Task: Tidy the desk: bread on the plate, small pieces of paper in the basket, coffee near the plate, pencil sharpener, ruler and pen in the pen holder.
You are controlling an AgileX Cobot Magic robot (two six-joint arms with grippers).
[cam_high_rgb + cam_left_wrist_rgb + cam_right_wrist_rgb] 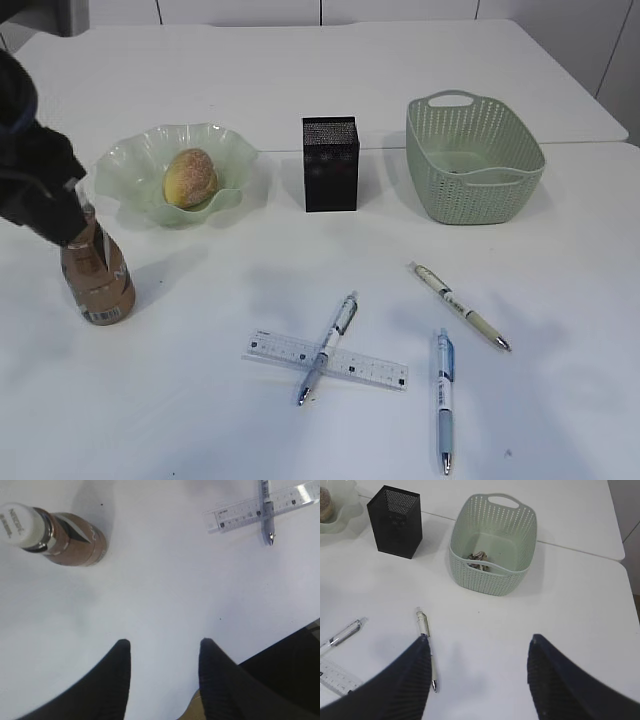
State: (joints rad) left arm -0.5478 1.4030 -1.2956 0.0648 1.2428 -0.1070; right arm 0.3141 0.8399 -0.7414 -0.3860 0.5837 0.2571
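With both grippers spread and empty, I see the cream pen (426, 647) just ahead of my right gripper (477, 680), lying lengthwise toward it, pen holder (395, 521) beyond.

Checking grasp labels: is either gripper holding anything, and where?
Nothing. Left gripper and right gripper are both open over bare table.

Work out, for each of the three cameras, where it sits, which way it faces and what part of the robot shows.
Exterior: raised in front, slanting down at the table; the left arm shows beside the coffee bottle.
Left wrist: above the left gripper, jaws apart, looking down at the bottle and ruler.
Right wrist: behind the right gripper, jaws apart, facing the basket and pen holder.
Shared: exterior and left wrist both show bottle and ruler.
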